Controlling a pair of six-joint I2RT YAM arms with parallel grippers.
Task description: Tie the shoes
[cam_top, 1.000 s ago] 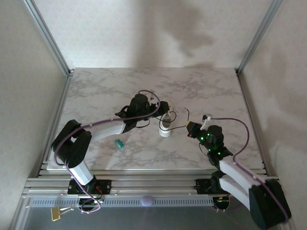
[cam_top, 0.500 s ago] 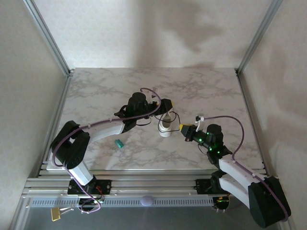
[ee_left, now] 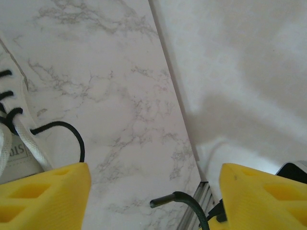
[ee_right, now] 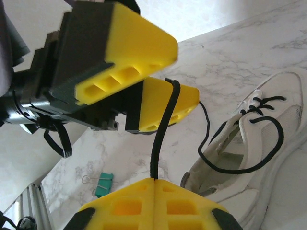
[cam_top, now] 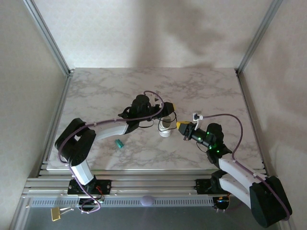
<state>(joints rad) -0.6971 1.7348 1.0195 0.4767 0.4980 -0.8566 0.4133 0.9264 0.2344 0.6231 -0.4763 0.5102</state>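
2 risks stand out for you here. First, your right gripper (ee_right: pixel 154 182) has its fingers pressed together on 1 black lace (ee_right: pixel 162 129), pinching it with a short free tail standing up toward the gap between the spread fingers of the left gripper (ee_left: pixel 154 187). If you close the left too near that tip, I judge the thin cord could slip out and drop back onto the marble. Second, the sneaker (cam_top: pixel 165 126) is small and looks light, lying mid-table just beside both grippers. A hard pull on the lace would likely drag or tip it rather than tighten anything, so pull gently and along the shoe. A loose loop of lace (ee_right: pixel 230 170) lies across the shoe's opening in the right wrist view, and it could snag a finger as you cross over.

For room, the table (cam_top: pixel 105 91) has bare marble beyond the sneaker and to both sides, and the back wall (cam_top: pixel 144 33) and side frames (cam_top: pixel 48 33) stand well apart from both grippers. The near edge is closer, so work away from it. A teal clip (cam_top: pixel 118 143) lies near the left forearm, apart from the shoe; sweep wide of it.
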